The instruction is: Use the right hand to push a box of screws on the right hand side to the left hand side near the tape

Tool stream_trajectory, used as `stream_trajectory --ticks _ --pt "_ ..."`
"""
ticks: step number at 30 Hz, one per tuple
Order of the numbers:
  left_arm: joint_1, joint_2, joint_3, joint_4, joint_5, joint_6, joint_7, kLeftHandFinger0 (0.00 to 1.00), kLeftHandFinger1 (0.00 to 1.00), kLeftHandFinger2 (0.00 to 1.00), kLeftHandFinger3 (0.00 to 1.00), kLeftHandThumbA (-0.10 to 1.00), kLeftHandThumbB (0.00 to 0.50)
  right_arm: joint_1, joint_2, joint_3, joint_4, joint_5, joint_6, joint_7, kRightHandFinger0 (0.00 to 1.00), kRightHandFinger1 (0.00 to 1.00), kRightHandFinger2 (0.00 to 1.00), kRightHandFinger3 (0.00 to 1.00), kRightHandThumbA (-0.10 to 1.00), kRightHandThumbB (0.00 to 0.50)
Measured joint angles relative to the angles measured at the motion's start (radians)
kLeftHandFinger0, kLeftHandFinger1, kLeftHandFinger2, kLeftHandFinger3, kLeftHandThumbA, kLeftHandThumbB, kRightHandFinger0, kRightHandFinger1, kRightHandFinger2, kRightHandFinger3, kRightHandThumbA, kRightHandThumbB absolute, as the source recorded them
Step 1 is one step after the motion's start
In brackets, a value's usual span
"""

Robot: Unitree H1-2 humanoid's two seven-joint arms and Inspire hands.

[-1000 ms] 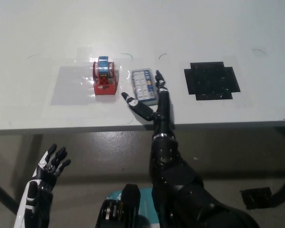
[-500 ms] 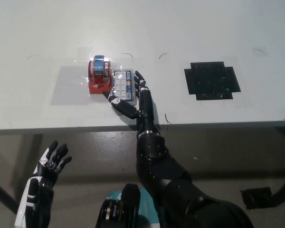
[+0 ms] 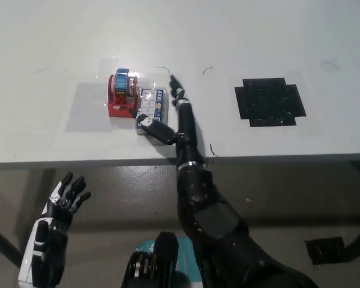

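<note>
The box of screws [image 3: 152, 107], a clear compartment case with a blue label, lies on the white table [image 3: 228, 36] pressed against the right side of the red tape dispenser [image 3: 120, 97]. My black right hand [image 3: 171, 117] is open, its flat fingers laid along the box's right edge and its thumb over the box's near part. My white left hand [image 3: 63, 201] hangs open below the table's front edge at the lower left.
A black cross-shaped mat [image 3: 269, 101] lies on the table to the right. The table's front edge runs across the middle of the picture, with floor below it. A dark object [image 3: 324, 249] sits on the floor at the lower right.
My right hand has pushed the box of screws left until it met the tape dispenser, which then slid a little further left with it.
</note>
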Motion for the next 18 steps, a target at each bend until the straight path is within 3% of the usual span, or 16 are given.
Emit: stream_trajectory --ticks 2,4,8,10,13,16,18 --pt "0.000 0.001 0.000 0.004 0.000 0.001 0.000 1.00 1.00 1.00 1.00 1.00 0.283 0.046 -0.026 0.013 -0.093 -0.016 0.000 -0.010 1.00 1.00 1.00 1.00 1.00 0.162" --pt "0.000 0.000 0.000 0.008 0.000 0.002 0.000 1.00 1.00 1.00 1.00 1.00 0.290 0.091 -0.048 0.019 -0.173 -0.027 0.000 -0.015 1.00 1.00 1.00 1.00 1.00 0.229" --pt "0.000 0.000 -0.001 0.012 0.000 0.005 0.000 1.00 1.00 1.00 1.00 1.00 0.293 0.176 -0.080 0.022 -0.311 -0.045 0.002 -0.015 1.00 1.00 1.00 1.00 1.00 0.222" --pt "0.000 -0.001 -0.001 0.012 0.001 0.007 0.000 1.00 1.00 1.00 1.00 1.00 0.294 0.244 -0.097 0.025 -0.411 -0.051 0.002 -0.011 1.00 1.00 1.00 1.00 1.00 0.267" --pt "-0.003 -0.001 -0.001 0.015 0.001 0.011 0.000 1.00 1.00 1.00 1.00 1.00 0.292 0.318 -0.112 0.032 -0.518 -0.052 0.004 -0.001 1.00 1.00 1.00 1.00 1.00 0.234" --pt "-0.007 -0.001 -0.001 0.017 0.001 0.014 0.000 1.00 1.00 1.00 1.00 1.00 0.321 0.394 -0.131 0.047 -0.631 -0.051 0.007 0.013 1.00 1.00 1.00 1.00 1.00 0.184" --pt "-0.010 0.000 -0.001 0.018 0.001 0.015 0.000 1.00 1.00 1.00 1.00 1.00 0.308 0.448 -0.152 0.059 -0.709 -0.049 0.008 0.025 1.00 1.00 1.00 1.00 1.00 0.198"
